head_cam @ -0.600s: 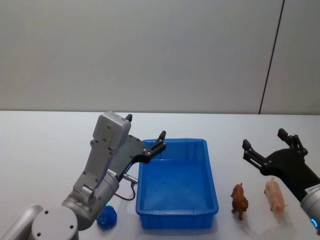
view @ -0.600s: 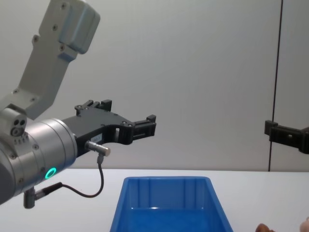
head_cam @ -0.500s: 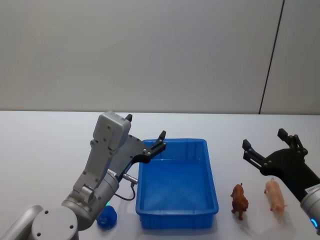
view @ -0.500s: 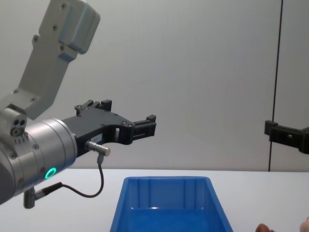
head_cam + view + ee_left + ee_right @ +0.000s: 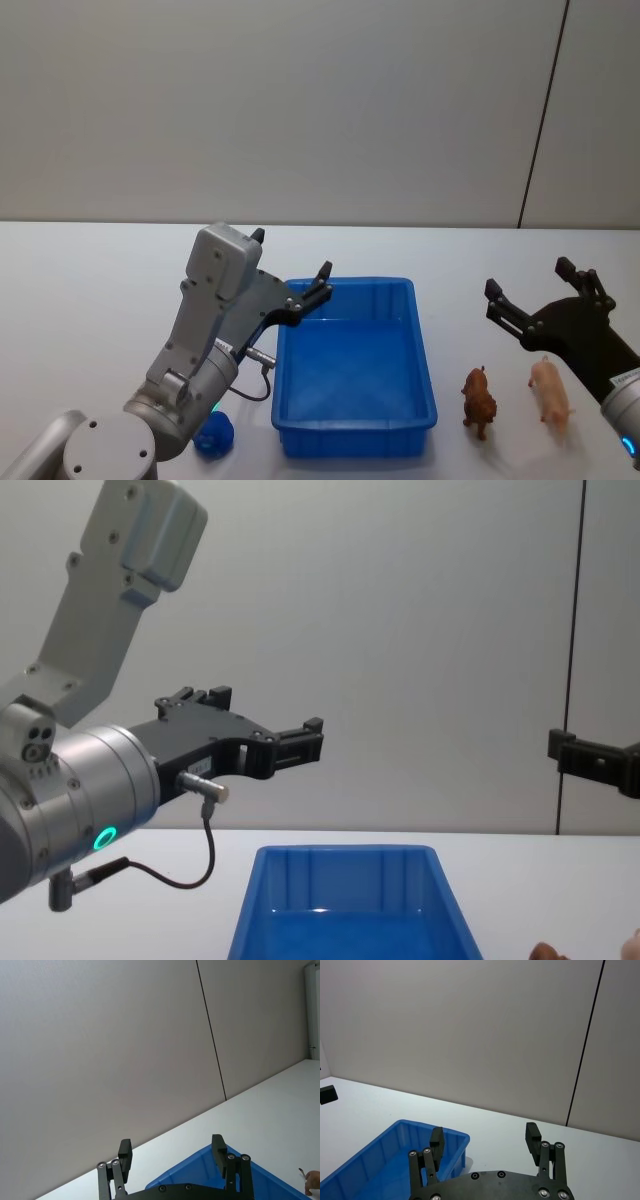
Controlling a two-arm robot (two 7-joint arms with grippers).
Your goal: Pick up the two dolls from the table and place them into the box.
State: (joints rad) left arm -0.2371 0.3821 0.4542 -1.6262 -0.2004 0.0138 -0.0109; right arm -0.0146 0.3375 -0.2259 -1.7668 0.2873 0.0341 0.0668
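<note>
The blue box [image 5: 353, 441] stands in the middle of the white table [image 5: 90, 290]. To its right stand the two dolls: the reddish-brown one [image 5: 479, 401] and, farther right, the pale pink one [image 5: 551, 393]. My left gripper [image 5: 291, 252] hovers open over the box's far left corner, holding nothing. My right gripper [image 5: 528, 277] is open and raised just behind the dolls, apart from them. The left wrist view has the left gripper [image 5: 171, 1146] above the box [image 5: 270, 1180]. In the right wrist view the right gripper [image 5: 484, 1133] points past the box [image 5: 385, 1155].
A small blue object [image 5: 215, 435] lies on the table by the left arm's base, left of the box's front corner. A grey wall with a dark vertical seam [image 5: 540, 120] stands behind the table. In the chest view the box's rim [image 5: 345, 852] sits low and central.
</note>
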